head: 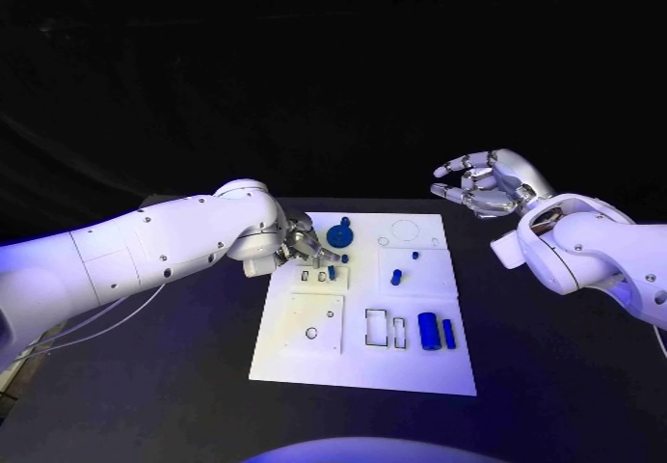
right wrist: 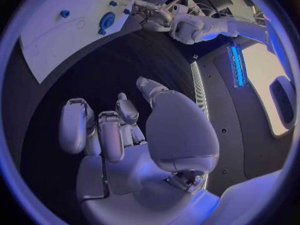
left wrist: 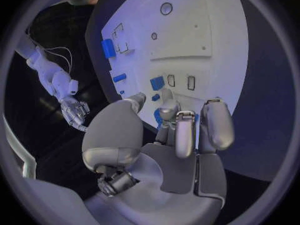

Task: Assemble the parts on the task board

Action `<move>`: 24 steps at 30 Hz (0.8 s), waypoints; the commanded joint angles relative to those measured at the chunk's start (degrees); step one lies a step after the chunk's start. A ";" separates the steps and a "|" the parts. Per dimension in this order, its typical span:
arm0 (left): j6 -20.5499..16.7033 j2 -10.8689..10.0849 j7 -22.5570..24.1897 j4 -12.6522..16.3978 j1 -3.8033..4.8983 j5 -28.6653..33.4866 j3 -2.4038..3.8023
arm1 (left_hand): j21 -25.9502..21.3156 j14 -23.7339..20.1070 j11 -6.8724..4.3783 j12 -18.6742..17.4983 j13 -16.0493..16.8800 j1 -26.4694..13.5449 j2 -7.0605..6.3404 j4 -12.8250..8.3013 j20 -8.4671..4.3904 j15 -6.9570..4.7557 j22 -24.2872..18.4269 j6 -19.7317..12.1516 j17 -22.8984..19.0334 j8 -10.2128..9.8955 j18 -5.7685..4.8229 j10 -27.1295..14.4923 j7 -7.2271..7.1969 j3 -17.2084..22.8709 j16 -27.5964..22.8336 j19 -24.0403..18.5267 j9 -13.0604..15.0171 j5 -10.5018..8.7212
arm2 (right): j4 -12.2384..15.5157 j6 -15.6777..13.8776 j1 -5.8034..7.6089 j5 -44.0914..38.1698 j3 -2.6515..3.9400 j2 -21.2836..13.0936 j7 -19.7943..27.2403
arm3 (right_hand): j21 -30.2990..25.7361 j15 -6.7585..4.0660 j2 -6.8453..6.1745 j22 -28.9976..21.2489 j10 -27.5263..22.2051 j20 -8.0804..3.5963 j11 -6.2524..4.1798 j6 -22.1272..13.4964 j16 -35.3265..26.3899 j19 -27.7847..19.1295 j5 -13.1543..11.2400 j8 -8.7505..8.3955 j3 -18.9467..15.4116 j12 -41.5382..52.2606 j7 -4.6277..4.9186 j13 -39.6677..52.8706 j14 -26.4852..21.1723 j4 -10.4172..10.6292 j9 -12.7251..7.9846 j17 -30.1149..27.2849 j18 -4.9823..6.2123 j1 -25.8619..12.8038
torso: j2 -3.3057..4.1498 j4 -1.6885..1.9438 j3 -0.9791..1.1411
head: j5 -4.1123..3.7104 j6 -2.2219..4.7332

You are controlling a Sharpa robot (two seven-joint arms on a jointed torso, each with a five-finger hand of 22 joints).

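Task board (head: 417, 371), left hand (head: 306, 246) over far-left edge

Dim room: bluish light falls from above on the flat white task board (head: 364, 328), bright against the near-black surface (head: 556, 386). Wrist views bend straight edges.

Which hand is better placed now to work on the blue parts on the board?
Probably the left hand: it hovers over the task board beside the blue round part. The right hand is raised off the board.
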 commanded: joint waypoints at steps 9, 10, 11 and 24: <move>1.90 1.56 -1.11 -1.69 0.17 -0.49 -0.49 | 0.43 5.96 -0.19 -0.36 -0.83 0.16 0.58 -0.18 -0.44 -0.37 0.24 -0.50 15.07 0.27 -0.67 -0.82 -0.19 -0.23 0.18 -0.02 0.28 -0.15 | -0.15 1.13 -0.07 -0.13 -0.02 -0.04 -0.36 | -0.28 -0.44 0.19 2.38 -0.44 0.03 -0.01 0.17 -0.23 -0.48 0.26 0.34 0.15 -0.37 -0.09 -0.07 3.27 0.36 -0.11 3.97 1.18 0.28 | 0.08 0.03 -0.01 | -0.15 -0.42; 1.89 1.68 -1.07 -1.81 0.17 -0.48 -0.51 | 0.44 5.96 -0.19 -0.38 -0.87 0.24 0.63 -0.18 -0.44 -0.36 0.26 -0.54 15.07 0.26 -0.67 -0.85 -0.18 -0.21 0.18 -0.02 0.29 -0.15 | -0.16 1.14 -0.08 -0.14 -0.02 -0.04 -0.38 | -0.28 -0.44 0.19 2.38 -0.44 0.03 -0.01 0.17 -0.23 -0.48 0.26 0.34 0.15 -0.37 -0.09 -0.07 3.27 0.36 -0.11 3.97 1.18 0.28 | 0.06 0.03 0.00 | -0.14 -0.48; 1.88 1.74 -1.04 -1.87 0.17 -0.48 -0.52 | 0.46 5.96 -0.18 -0.39 -0.89 0.39 0.73 -0.18 -0.44 -0.36 0.29 -0.61 15.07 0.24 -0.67 -0.88 -0.17 -0.16 0.18 -0.03 0.32 -0.14 | -0.17 1.14 -0.08 -0.14 -0.02 -0.04 -0.38 | -0.28 -0.44 0.19 2.38 -0.44 0.03 -0.01 0.17 -0.23 -0.48 0.26 0.34 0.15 -0.37 -0.09 -0.07 3.27 0.36 -0.11 3.97 1.18 0.28 | 0.07 0.04 -0.01 | -0.14 -0.50; 2.39 2.79 -0.61 -2.42 0.15 0.25 -0.73 | 0.63 5.96 -0.09 -0.89 -1.75 1.23 1.04 -0.19 -0.40 -0.29 0.58 -1.08 15.07 0.04 -0.72 -1.54 -0.04 0.04 0.18 -0.02 0.43 -0.14 | -0.46 1.27 -0.15 -0.16 -0.04 0.16 -0.48 | -0.37 -0.44 0.17 2.32 -0.41 0.03 0.00 0.16 -0.25 -0.52 0.36 0.37 0.12 -0.36 -0.09 -0.06 3.27 0.44 -0.12 3.94 1.20 0.19 | 0.12 0.01 0.09 | -0.14 -0.77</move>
